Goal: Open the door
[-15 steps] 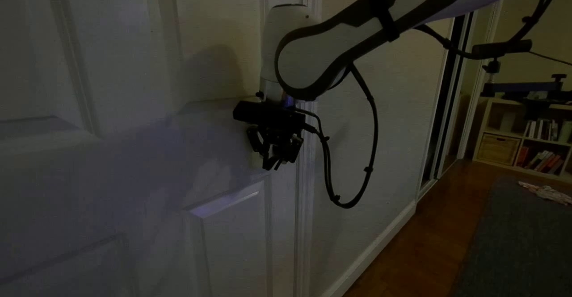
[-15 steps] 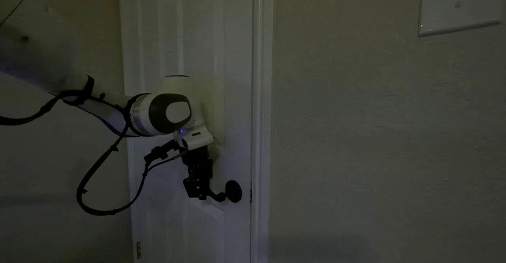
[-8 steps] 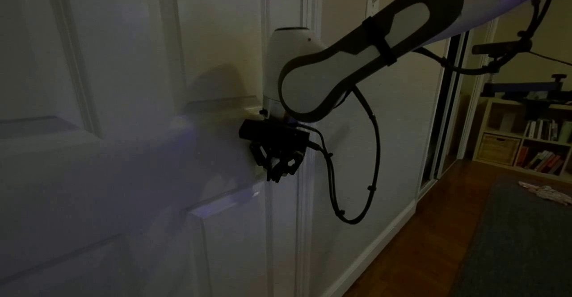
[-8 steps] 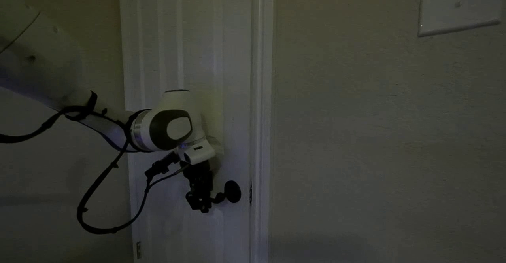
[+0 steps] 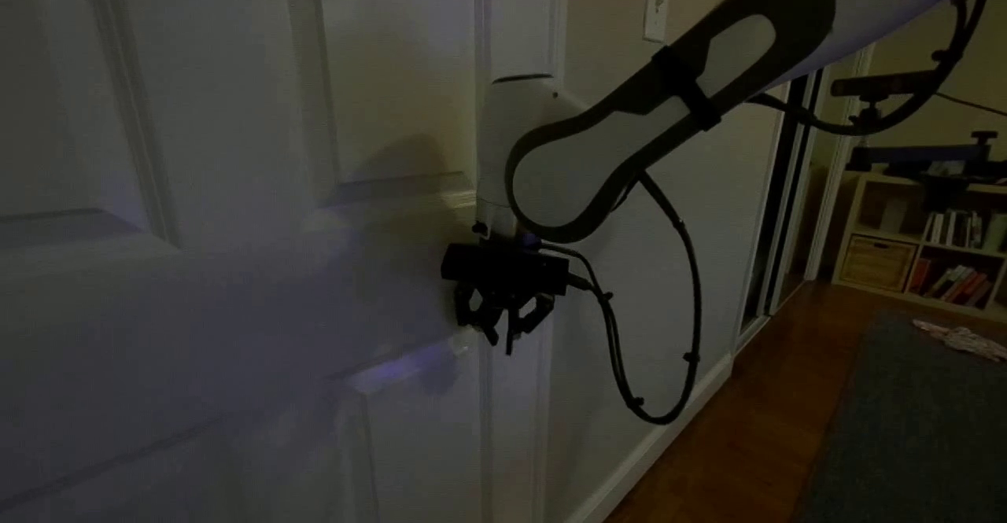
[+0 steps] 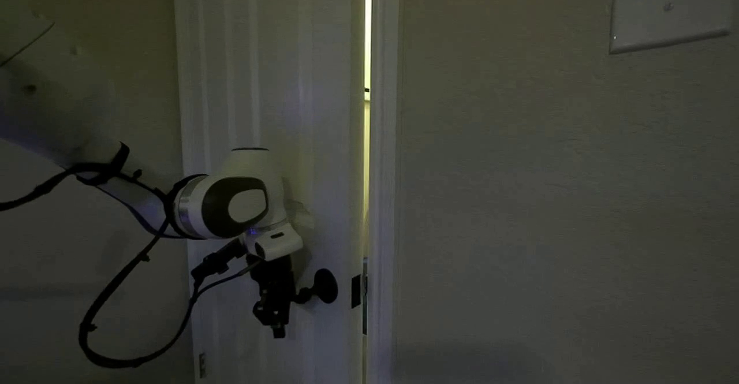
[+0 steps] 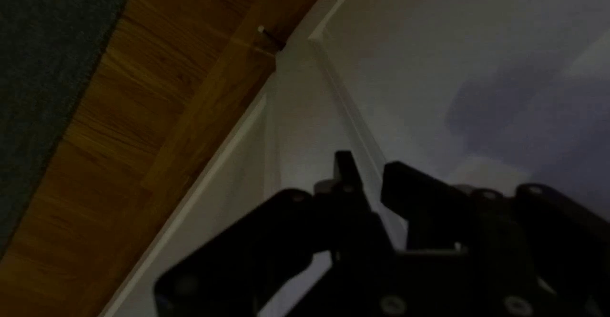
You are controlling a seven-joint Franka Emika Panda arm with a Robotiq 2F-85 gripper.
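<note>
Door (image 6: 274, 95), left of the jamb (image 6: 384, 176), is seen ajar; gripper (image 5: 502, 341) tips are slightly parted, whether pinching the handle (image 6: 325, 286) cannot be told; slow nearward pull, arced about the left hinge (image 6: 202, 365), is advised.

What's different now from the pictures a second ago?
The door has come open a crack: in an exterior view its edge shifted left, away from the frame, and a bright gap shows. The black handle moved left with it. The gripper came down lower; I can't tell if it's gripping the handle. The light switch and rug stayed put.
</note>
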